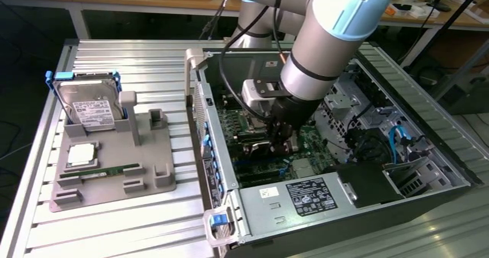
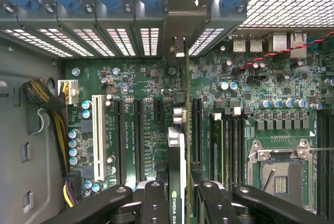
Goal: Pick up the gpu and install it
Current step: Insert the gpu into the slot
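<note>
In the wrist view the gpu (image 2: pixel 177 151) stands edge-on between my fingertips (image 2: pixel 155 203), its green board edge running up the frame and a label reading NVIDIA on its black face. My gripper (image 2: pixel 177 205) is shut on the gpu. The card stands over the green motherboard (image 2: pixel 141 83) among the black expansion slots (image 2: pixel 138 135), and its metal bracket end (image 2: pixel 180 46) reaches the case's rear slot openings. I cannot tell whether it is seated. In the exterior view my gripper (image 1: pixel 279 141) is down inside the open computer case (image 1: pixel 397 103), above the motherboard.
A grey holder (image 1: pixel 114 181) on the slatted table at the exterior view's left carries a silver hard drive (image 1: pixel 90 106), a processor (image 1: pixel 82 155) and a green memory stick (image 1: pixel 107 171). Inside the case are the processor socket (image 2: pixel 279 174), yellow-black cables (image 2: pixel 49 104) and the power supply (image 1: pixel 306 198).
</note>
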